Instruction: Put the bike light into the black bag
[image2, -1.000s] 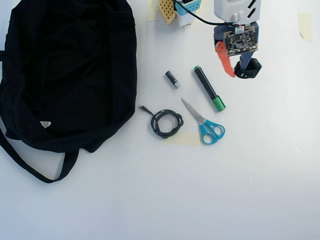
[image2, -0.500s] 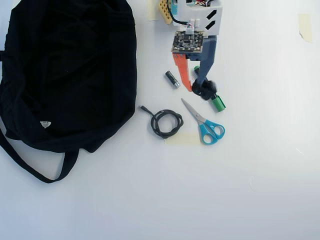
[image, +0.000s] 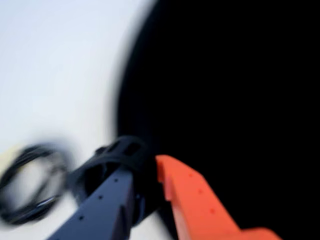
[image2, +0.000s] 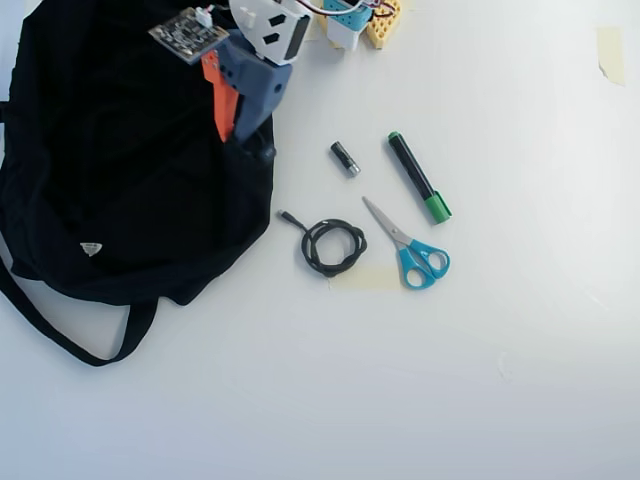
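Observation:
The black bag (image2: 120, 150) lies at the left of the white table in the overhead view and fills the right of the blurred wrist view (image: 225, 100). My gripper (image2: 236, 137) hangs over the bag's right edge. In the wrist view my gripper (image: 145, 167) is shut on the bike light (image: 107, 160), a black chunky piece with a ring opening held between the blue and orange fingers. From overhead the bike light (image2: 260, 152) is barely distinct against the dark fabric.
Right of the bag lie a small black-and-silver cylinder (image2: 345, 158), a coiled black cable (image2: 333, 247), a green-capped marker (image2: 419, 177) and blue-handled scissors (image2: 410, 245). The bag's strap (image2: 60, 335) loops toward the front left. Tape (image2: 610, 50) sticks at the far right.
My gripper has swung left with the bike light, from beyond the marker's right side, across the marker, to over the bag's right edge. The other objects have not moved.

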